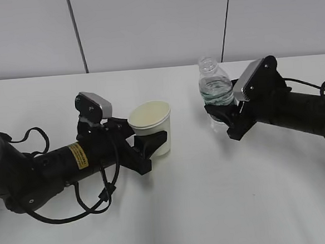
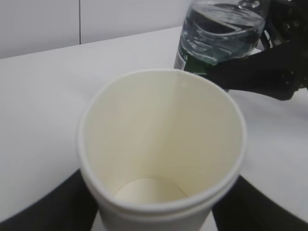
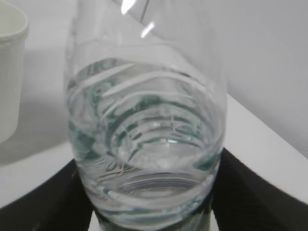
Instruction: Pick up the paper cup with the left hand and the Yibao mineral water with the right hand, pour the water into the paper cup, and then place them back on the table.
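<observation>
The cream-white paper cup (image 1: pixel 152 125) stands upright left of the middle of the white table (image 1: pixel 213 208). My left gripper (image 1: pixel 151 142) is shut on its lower wall. In the left wrist view the cup (image 2: pixel 159 144) fills the frame, empty inside, with a black finger on each side. The clear capless Yibao bottle (image 1: pixel 215 90) stands upright to the right, its lower part hidden by my right gripper (image 1: pixel 221 118), which is shut on it. In the right wrist view the bottle (image 3: pixel 144 139) fills the frame, water inside, between two black fingers. The cup's edge (image 3: pixel 9 72) shows at far left.
A grey panelled wall (image 1: pixel 155 22) runs behind the table. The bottle and right gripper show behind the cup in the left wrist view (image 2: pixel 216 38). The left arm's black cables (image 1: pixel 95 199) loop over the tabletop at the front left.
</observation>
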### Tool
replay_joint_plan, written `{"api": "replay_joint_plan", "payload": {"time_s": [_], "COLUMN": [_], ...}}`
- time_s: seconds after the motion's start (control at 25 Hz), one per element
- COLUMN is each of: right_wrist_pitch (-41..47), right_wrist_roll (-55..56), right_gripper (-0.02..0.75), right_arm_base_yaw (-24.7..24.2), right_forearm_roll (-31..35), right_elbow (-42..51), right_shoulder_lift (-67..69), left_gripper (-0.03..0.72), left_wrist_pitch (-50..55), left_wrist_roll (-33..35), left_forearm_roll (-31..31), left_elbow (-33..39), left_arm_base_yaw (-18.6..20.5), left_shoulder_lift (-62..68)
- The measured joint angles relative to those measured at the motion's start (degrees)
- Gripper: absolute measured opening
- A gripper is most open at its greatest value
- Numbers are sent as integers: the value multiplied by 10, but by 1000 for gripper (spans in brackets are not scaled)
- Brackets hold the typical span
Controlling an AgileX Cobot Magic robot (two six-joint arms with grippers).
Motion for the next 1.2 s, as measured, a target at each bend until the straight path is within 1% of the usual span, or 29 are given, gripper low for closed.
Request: {"api": "replay_joint_plan", "payload": {"time_s": [0.08,0.2,0.32,0.64,0.84,1.2], "right_wrist_pitch": [10,38,64,130,144,159], "right_wrist_roll": [-8,-12,-15,-47,-60,-118], "right_gripper": [490,490,489,489,489,489], "right_arm_base_yaw": [0,0,8,47,52,52], "right_forearm_roll": [-3,-24,-35,-57,-60,-65], "right_elbow": [0,-11,-26,-62,-69,-77], "right_shoulder_lift": [-8,-17,-23,-36,-47,-52], "left_gripper": [428,427,426,426,426,424], "left_wrist_pitch": [1,0,0,1,1,1], "left_wrist_roll": [-1,-1,-1,-4,-5,-6], "left_forearm_roll": [3,11,22,45,46,49], "left_elbow": [0,0,0,0,0,-7], "left_arm_base_yaw": [0,0,0,0,0,0], "left_shoulder_lift": [-4,-17,-24,-29,-29,-29]}}
